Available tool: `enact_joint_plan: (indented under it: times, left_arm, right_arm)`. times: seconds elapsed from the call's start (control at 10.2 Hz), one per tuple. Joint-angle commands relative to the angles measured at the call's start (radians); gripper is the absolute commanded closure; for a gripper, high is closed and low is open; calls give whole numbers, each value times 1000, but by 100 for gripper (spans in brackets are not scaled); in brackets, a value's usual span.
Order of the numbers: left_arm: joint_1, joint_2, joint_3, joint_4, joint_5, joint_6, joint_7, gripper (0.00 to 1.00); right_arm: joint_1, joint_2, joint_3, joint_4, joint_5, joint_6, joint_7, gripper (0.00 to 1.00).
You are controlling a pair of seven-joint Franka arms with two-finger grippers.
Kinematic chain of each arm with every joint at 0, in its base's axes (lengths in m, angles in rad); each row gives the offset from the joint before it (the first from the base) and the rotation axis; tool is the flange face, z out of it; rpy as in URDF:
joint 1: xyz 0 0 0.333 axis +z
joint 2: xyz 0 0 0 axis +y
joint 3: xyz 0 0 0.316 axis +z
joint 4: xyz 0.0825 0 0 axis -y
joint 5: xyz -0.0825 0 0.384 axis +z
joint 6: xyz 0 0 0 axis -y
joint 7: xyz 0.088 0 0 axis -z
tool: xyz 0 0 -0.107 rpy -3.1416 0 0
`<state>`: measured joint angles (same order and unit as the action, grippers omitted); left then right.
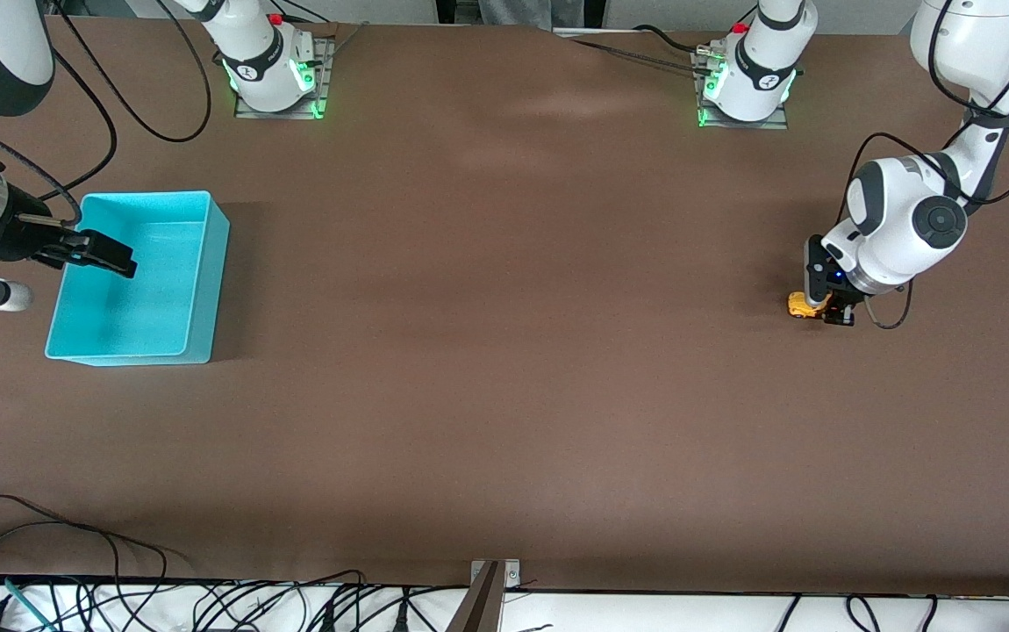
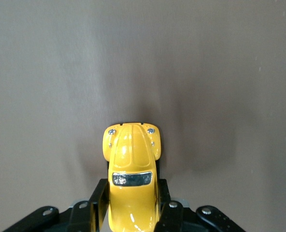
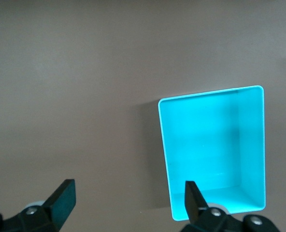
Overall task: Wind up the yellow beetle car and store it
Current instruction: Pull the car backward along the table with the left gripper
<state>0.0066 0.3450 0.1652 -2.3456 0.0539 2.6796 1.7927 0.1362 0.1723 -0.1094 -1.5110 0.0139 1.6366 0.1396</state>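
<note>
The yellow beetle car (image 1: 801, 305) sits low on the brown table near the left arm's end. My left gripper (image 1: 822, 310) is shut on it. In the left wrist view the car (image 2: 132, 150) shows from above with a black finger (image 2: 97, 198) pressed on each side of its body. The turquoise bin (image 1: 206, 290) stands near the right arm's end. My right gripper (image 1: 101, 253) is open and empty, up over the bin's outer rim. The right wrist view shows the bin (image 3: 210, 145) empty, below my right gripper (image 3: 128, 195).
The arm bases (image 1: 276, 79) stand along the table edge farthest from the front camera. Cables (image 1: 118, 606) lie past the edge nearest to it. A broad stretch of bare brown table (image 1: 504, 307) lies between the car and the bin.
</note>
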Motion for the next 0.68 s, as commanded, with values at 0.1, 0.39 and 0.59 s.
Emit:
enact_joint_plan:
  times: [0.1, 0.39, 0.59]
  left_arm:
    - [13, 85, 27, 16, -55, 25, 74, 100]
    - [12, 89, 27, 16, -88, 25, 74, 100]
    - [7, 88, 27, 26, -95, 25, 57, 52]
  right_arm:
    - [3, -7, -1, -5, -6, 0, -12, 0]
    - [3, -7, -1, -5, -6, -1, -12, 0]
    - [3, -8, -1, -5, -6, -6, -12, 0]
